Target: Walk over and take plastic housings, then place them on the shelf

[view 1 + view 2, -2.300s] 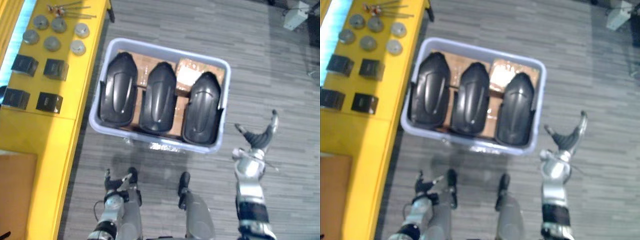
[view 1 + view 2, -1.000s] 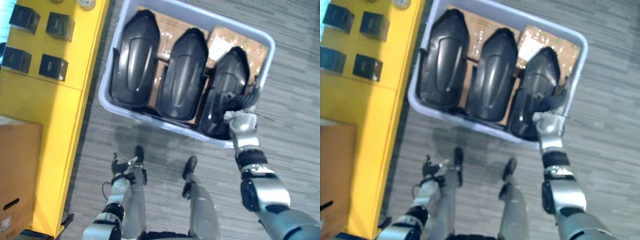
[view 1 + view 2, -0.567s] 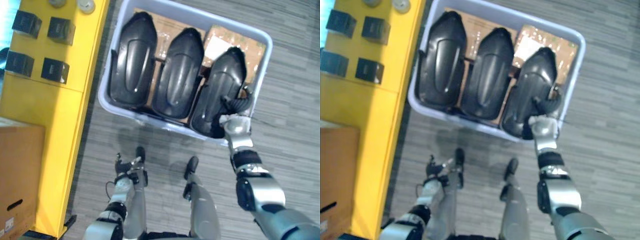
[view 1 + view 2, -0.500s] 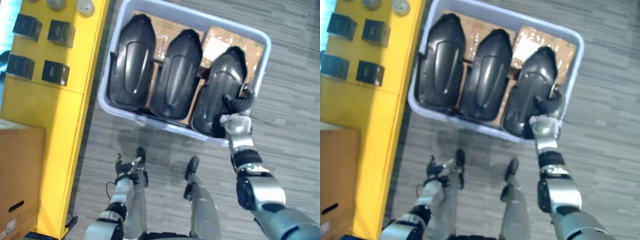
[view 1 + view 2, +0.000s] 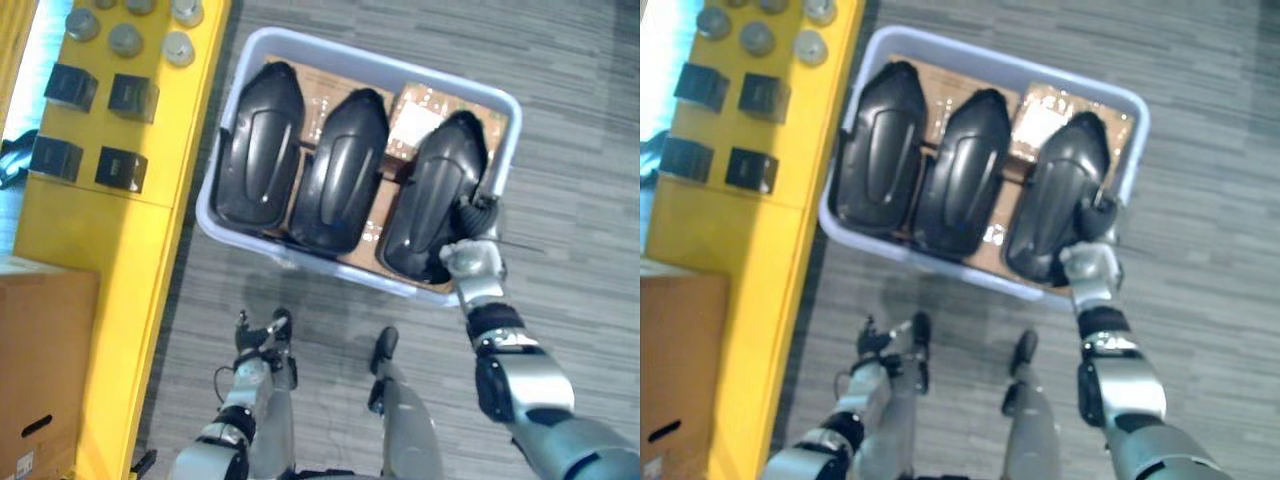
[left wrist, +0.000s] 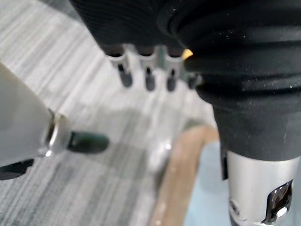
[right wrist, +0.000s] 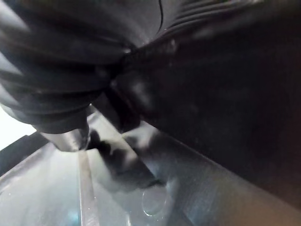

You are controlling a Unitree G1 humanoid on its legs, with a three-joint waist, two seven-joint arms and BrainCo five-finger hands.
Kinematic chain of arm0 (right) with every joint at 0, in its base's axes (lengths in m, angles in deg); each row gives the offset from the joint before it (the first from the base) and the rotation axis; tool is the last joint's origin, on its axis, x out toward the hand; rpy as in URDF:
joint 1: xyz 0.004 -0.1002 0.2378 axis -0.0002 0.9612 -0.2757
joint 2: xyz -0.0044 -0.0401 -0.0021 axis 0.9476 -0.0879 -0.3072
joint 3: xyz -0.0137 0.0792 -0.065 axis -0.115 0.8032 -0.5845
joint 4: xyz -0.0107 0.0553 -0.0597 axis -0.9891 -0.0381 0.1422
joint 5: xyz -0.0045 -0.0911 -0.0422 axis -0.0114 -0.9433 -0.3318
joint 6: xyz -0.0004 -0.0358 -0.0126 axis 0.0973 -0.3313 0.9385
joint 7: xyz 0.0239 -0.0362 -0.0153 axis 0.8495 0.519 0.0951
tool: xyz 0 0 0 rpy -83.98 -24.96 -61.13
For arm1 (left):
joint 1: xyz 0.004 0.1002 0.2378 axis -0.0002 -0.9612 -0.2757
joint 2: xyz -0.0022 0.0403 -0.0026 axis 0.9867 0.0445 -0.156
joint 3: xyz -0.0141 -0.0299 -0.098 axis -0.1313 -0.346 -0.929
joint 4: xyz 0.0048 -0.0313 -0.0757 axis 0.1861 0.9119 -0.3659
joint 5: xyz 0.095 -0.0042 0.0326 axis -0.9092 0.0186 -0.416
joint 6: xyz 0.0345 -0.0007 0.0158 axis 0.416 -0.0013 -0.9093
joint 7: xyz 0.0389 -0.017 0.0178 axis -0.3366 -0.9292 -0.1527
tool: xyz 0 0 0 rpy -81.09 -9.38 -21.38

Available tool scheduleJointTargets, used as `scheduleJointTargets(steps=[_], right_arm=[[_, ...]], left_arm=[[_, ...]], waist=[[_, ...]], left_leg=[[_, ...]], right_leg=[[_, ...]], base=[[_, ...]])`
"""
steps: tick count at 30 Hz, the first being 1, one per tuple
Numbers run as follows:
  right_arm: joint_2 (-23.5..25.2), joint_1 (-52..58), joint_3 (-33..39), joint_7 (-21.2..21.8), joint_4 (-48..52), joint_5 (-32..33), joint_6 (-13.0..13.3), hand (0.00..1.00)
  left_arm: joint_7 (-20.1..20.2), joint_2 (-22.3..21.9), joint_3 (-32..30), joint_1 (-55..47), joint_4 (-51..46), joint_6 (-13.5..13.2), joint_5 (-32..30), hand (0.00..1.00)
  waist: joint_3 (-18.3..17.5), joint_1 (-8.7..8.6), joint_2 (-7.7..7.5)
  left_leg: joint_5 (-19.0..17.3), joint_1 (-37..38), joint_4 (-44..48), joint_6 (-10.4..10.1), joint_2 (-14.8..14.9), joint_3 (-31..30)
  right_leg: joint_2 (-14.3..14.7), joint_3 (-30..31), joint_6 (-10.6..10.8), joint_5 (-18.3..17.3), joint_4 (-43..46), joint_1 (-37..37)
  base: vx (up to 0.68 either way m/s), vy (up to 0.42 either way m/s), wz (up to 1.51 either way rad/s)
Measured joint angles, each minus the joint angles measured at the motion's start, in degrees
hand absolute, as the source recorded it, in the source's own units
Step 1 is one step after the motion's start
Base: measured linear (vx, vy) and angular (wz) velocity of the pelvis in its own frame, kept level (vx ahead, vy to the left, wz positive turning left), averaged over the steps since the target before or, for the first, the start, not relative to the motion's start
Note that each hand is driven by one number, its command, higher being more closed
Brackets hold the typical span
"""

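Three black plastic housings lie side by side in a pale bin [image 5: 372, 62] on the floor: a left one [image 5: 258, 150], a middle one [image 5: 340, 172] and a right one [image 5: 437, 190]. My right hand [image 5: 472, 262] rests at the near right edge of the right housing [image 5: 1055, 200], its dark fingers curled over that edge. In the right wrist view the housing's glossy black shell [image 7: 225, 94] sits very close. My left hand [image 5: 255, 335] hangs low on the left side above the floor, fingers [image 6: 146, 77] straight and holding nothing.
A yellow shelf surface [image 5: 110, 235] runs along the left of the bin, carrying several small black boxes [image 5: 120, 168] and grey discs [image 5: 125, 40]. A brown cardboard box [image 5: 40, 360] stands at its near end. Grey plank floor surrounds the bin.
My right hand came in from open floor right of the bin to the right housing, and its fingers have curled onto its edge. The head view has shifted. The left hand stays put.
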Motion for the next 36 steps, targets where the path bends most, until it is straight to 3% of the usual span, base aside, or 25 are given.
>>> scheduleJointTargets(steps=[7,15,21,23,25,28,31,36], right_arm=[[-0.85,4.57,-1.06,0.07,6.26,-7.44,-3.63,1.00],[-4.11,8.04,-0.49,0.10,15.53,-12.21,-4.16,1.00],[-4.09,14.85,1.55,0.13,21.79,-16.09,-4.17,1.00],[-4.08,17.75,3.47,0.10,24.95,-17.52,-4.20,1.00],[-4.08,18.40,4.20,0.07,27.19,-17.62,-4.19,1.00],[-3.99,20.08,3.91,-0.17,30.89,-18.65,-3.58,1.00],[-3.81,21.80,2.47,-0.14,36.55,-19.79,-3.09,1.00],[-1.53,23.72,-2.48,0.07,44.69,-22.44,0.36,1.00]], left_arm=[[-0.10,1.18,-0.66,-4.11,-5.35,-0.35,0.03,0.00],[0.13,1.48,-1.73,-10.32,-10.65,-1.26,2.03,0.00],[0.94,1.56,-6.45,-16.31,-18.99,-1.18,1.47,0.00],[-0.11,1.58,-8.94,-18.72,-27.16,-1.11,-0.24,0.00],[-1.03,1.57,-10.26,-19.11,-34.30,-1.06,-2.55,0.00],[-1.33,2.84,-9.76,-18.99,-43.44,-1.02,-7.05,0.00],[0.62,4.24,-7.68,-17.82,-49.33,-0.73,-8.03,0.00],[7.22,6.18,-1.64,-15.32,-52.09,0.40,-7.15,0.00]], waist=[[0.00,-0.02,-0.03],[-0.46,-0.34,-0.80],[-5.10,-0.50,-2.79],[-8.22,-0.65,-3.26],[-8.75,-1.12,-3.29],[-13.02,-1.48,-3.19],[-14.10,-1.91,-2.83],[-17.75,-2.51,-2.42]], left_leg=[[0.36,5.64,-2.31,-0.03,-0.30,-0.04],[2.43,13.82,-8.01,-0.12,-1.19,-0.29],[3.88,19.02,-13.45,-0.23,-1.45,0.64],[4.02,20.11,-14.42,-0.45,-1.57,0.60],[4.03,22.29,-15.08,-0.47,-1.67,0.54],[4.02,23.78,-16.19,-0.47,-1.69,0.62],[4.01,27.85,-17.88,-0.48,-1.74,0.59],[4.24,31.26,-20.00,-0.62,-1.97,0.87]], right_leg=[[-0.24,-0.48,-0.29,-0.27,-0.04,4.71],[-0.97,-0.91,0.27,-1.75,0.10,10.70],[-1.04,-1.14,0.65,-2.71,-0.87,13.79],[-1.07,-2.06,0.69,-2.69,-1.81,15.04],[-1.11,-2.35,0.76,-2.64,-2.58,17.44],[-1.19,-2.48,0.82,-2.61,-3.48,18.79],[-1.18,-3.11,1.08,-2.46,-4.27,22.51],[-1.34,-3.65,1.11,-2.48,-4.28,24.55]], base=[[0.00,0.003,0.02],[-0.01,0.001,0.07],[0.05,-0.007,0.00],[0.12,-0.013,0.05],[0.10,-0.008,0.07],[0.08,-0.005,0.02],[0.05,-0.004,0.02],[-0.01,0.008,-0.06]])
